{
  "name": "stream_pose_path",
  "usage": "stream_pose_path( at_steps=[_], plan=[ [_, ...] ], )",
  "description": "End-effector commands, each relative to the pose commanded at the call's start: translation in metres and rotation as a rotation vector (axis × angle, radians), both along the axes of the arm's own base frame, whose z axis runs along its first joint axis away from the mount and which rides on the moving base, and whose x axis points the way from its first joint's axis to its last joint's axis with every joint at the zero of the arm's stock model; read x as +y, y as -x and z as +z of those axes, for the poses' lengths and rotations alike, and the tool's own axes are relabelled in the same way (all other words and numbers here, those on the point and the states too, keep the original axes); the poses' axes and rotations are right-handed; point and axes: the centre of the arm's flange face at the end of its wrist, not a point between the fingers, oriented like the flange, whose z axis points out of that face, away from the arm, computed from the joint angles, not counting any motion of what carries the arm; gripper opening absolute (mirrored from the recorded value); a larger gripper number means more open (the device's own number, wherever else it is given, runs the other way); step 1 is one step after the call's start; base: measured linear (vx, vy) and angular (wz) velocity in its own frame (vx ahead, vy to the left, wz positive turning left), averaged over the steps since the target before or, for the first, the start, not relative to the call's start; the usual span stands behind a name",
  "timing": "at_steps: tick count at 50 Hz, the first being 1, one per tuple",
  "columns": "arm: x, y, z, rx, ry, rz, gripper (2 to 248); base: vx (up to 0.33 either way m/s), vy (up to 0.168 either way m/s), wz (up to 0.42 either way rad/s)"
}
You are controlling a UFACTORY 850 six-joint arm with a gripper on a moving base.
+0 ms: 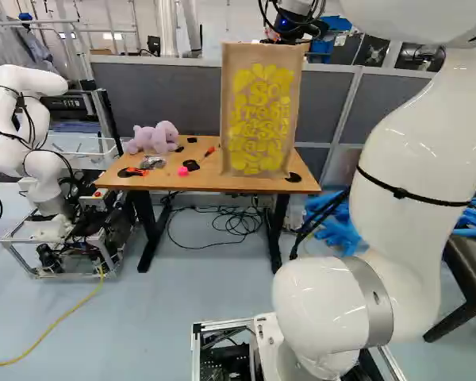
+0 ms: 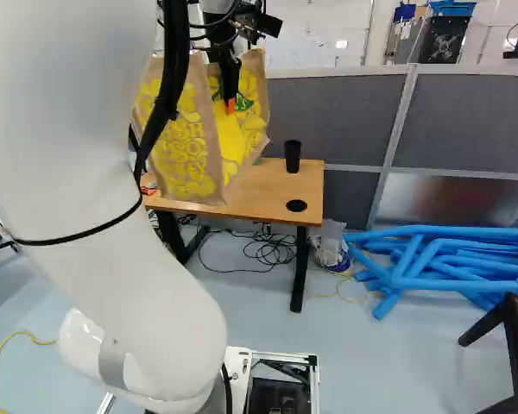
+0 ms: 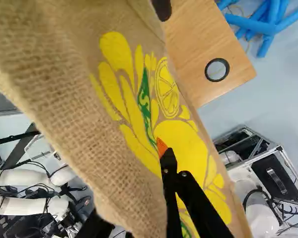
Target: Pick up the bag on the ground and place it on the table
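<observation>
The bag (image 1: 260,119) is up at the counter (image 1: 202,182), off the floor and upright, its lower end in front of the wooden top in both base views. I cannot tell whether its base touches the counter. Brown with yellow print, it faces the left base view flat on; the right base view shows two of its sides.

The hand (image 2: 230,102) is at the bag's upper part, gripping it, with brown cloth pinched between the fingers. One finger, with an orange pad (image 3: 161,146), lies along the yellow printed side, near a lemon slice and a green mark; the other is mostly hidden by the cloth. The arm (image 1: 401,159) reaches high over the bag.

On the counter, left of the bag in the left base view, sit a purple plush toy (image 1: 153,137), an orange and black tool (image 1: 132,172), a pink lump (image 1: 182,171) and a screwdriver (image 1: 208,152). On the other side of the bag are a black cup (image 2: 292,156) and, nearer the front, a black ring (image 2: 295,206).

Cables (image 1: 234,221) lie under the counter. Blue tubes (image 2: 449,259) are heaped beside it, near a dark chair (image 2: 508,354). Another robot (image 1: 44,155) stands at the left of the left base view.
</observation>
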Motion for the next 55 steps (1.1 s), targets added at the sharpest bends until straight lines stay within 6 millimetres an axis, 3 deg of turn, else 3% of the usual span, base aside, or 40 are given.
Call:
stream_pose_path(
  at_steps=[16,55],
  plan=[
    [0.0000,0.0000,0.0000,0.000,0.000,0.000,32,0.098,0.061,0.033],
    [0.0000,0.0000,0.0000,0.000,0.000,0.000,32,0.062,-0.031,-0.163]
  ],
)
